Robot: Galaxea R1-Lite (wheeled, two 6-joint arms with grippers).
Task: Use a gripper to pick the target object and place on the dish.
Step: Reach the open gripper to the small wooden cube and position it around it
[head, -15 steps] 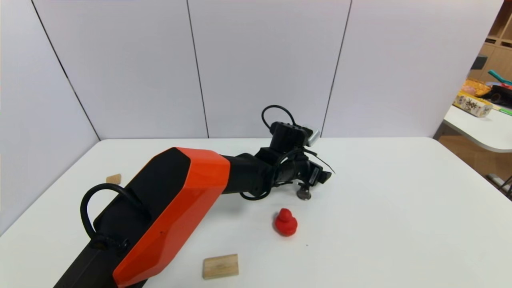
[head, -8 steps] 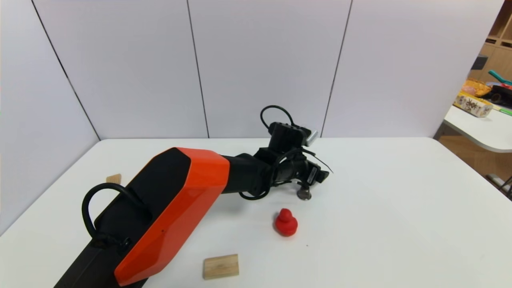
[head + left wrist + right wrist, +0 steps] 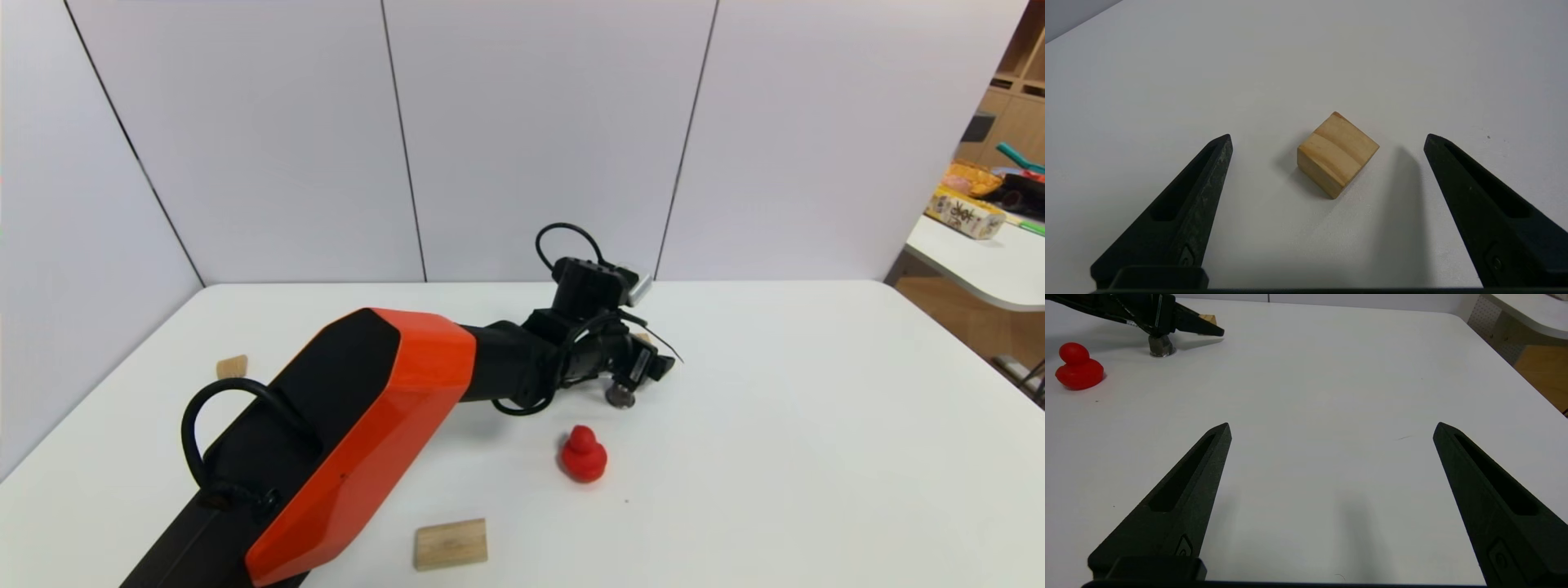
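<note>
The left gripper (image 3: 1327, 136) is hovering with fingers spread wide around the wooden cube (image 3: 1337, 155) (not touching), so closing can pinch it; the right gripper (image 3: 1331, 424) is waiting spread, near right.

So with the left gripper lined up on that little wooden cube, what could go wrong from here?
1. The small light-wood striped cube sits corner-on between the open left gripper fingers, so closing may twist or squirt it out.
2. The small grey metal piece and the red rubber duck lie close under the arm; a low move could knock them.
3. No dish shows in any view, so the placing spot is uncertain.
</note>
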